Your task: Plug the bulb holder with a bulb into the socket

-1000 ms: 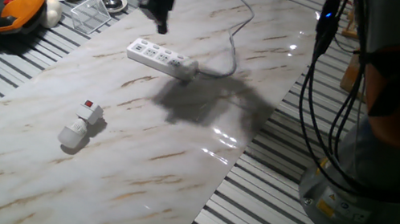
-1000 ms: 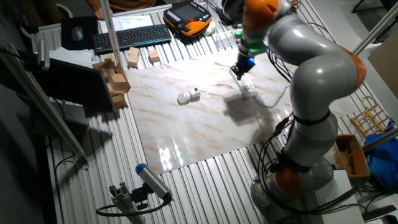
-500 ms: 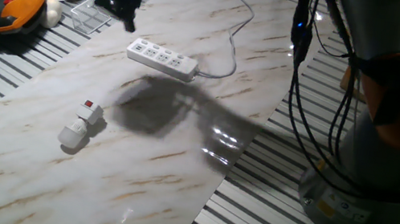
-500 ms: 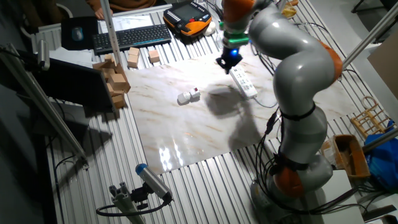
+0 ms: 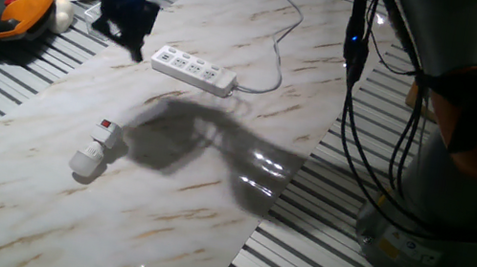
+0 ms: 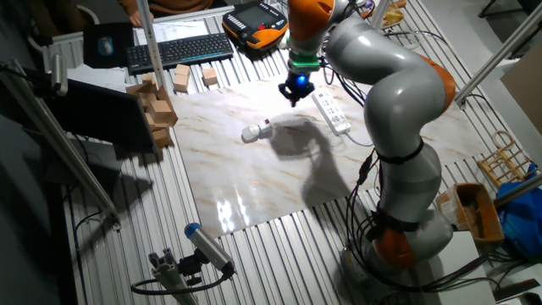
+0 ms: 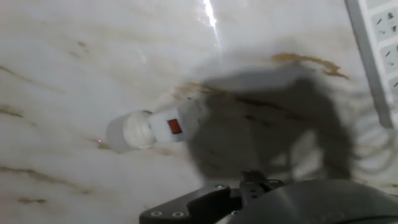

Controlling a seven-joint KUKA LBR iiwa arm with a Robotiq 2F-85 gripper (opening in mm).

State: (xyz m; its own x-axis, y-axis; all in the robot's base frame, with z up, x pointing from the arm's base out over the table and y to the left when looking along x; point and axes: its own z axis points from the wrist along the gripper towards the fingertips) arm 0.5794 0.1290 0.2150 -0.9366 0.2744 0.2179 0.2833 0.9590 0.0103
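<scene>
Lying on the marble-patterned table point(image 5: 210, 187), the bulb holder point(image 5: 105, 137) and bulb point(image 5: 84, 161) sit well apart from the jaws, beside the socket point(image 5: 193, 70); jaw opening cannot be told.

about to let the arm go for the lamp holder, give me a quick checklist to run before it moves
1. Holder free to grab: ok. The lamp holder lies on its side on the marble board, nothing touching it.
2. Bulb attached: ok. The bulb sits on the holder's end.
3. Hand empty: ok. The hand is dark and blurred, raised above the board; whether its fingers are open or shut cannot be told, but there is nothing between them.
4. Hand over the holder: not ok. It hangs near the end of the power strip, apart from the holder.
5. Strip outlets free: ok. Nothing is plugged in.
6. Path to the holder: ok. Bare board lies between hand and holder.
</scene>
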